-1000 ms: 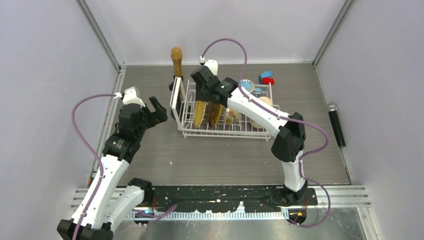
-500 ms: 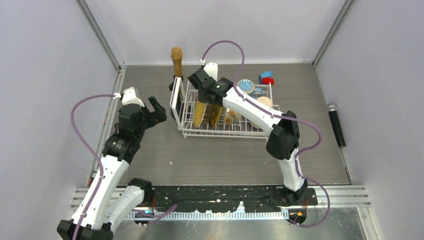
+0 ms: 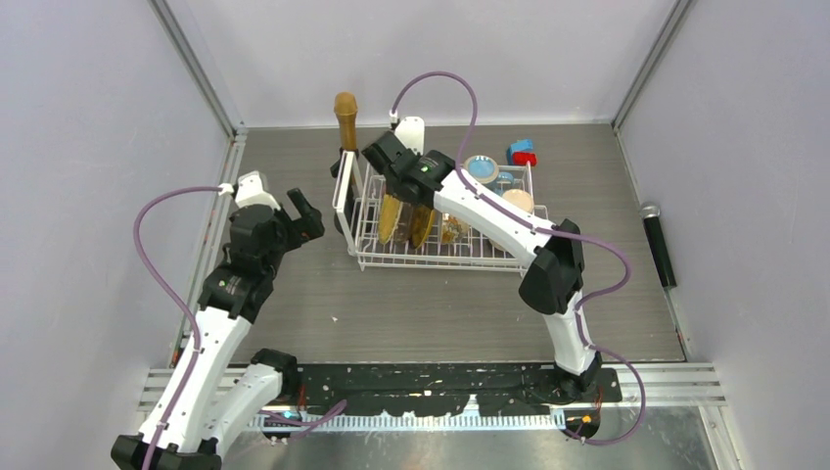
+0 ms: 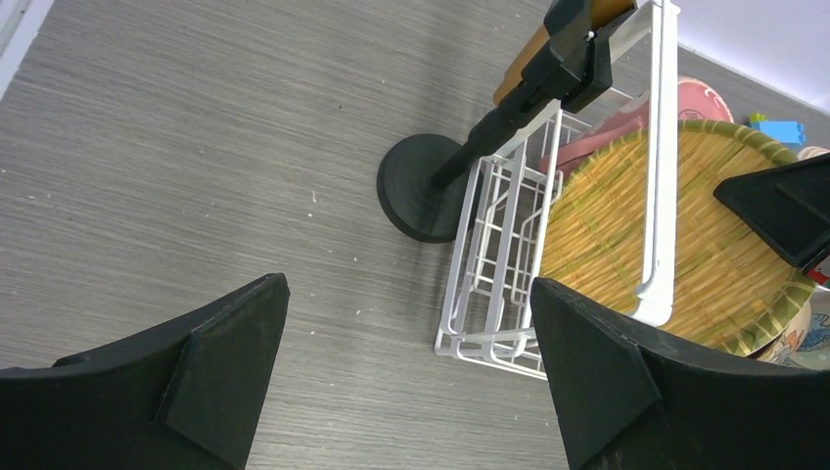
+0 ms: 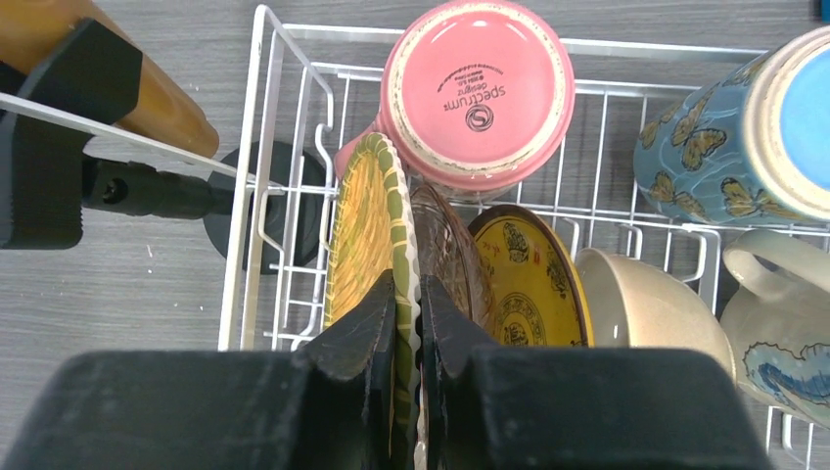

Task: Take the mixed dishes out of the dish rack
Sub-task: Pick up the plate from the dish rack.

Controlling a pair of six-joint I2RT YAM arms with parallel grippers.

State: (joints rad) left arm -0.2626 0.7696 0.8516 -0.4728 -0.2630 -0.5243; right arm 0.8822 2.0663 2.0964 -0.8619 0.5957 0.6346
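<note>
Starting big: grey tabletop (image 3: 411, 304), carrying the white wire dish rack (image 3: 440, 264) toward the far side, within reach of both arms. Looks fully loaded, with no dish set out on the tabletop yet.

Reaching in from the right: right arm (image 3: 489, 220), stretched over the rack's left end, wrist tipped down to come at the dishes from above. Sensible, with plates standing on edge in the slots.

Waiting off to the left: left arm (image 3: 235, 284), left jaws spread wide over bare tabletop, holding nothing, pointed at the rack. Probably standing by, clear of the lift.

Now the grip: right jaws pinching the green rim of the woven plate (image 5: 357, 225), one finger on each face, near the top edge. First in the row, nearest the rack's end, so likely the easiest to draw straight up. Packed close behind it: a brownish glass plate (image 5: 450, 245), then a yellow patterned plate (image 5: 529, 274).

Just outside the rack's left end: brown stick (image 3: 345, 117) on a black stand.

Deeper in the rack: pink mug (image 5: 477, 88) upside down, blue butterfly mug (image 5: 705, 147), cream mug (image 5: 783, 333), beige bowl (image 5: 646, 304).

Smallest: blue-and-red block (image 3: 522, 153), just beyond the far right corner.
</note>
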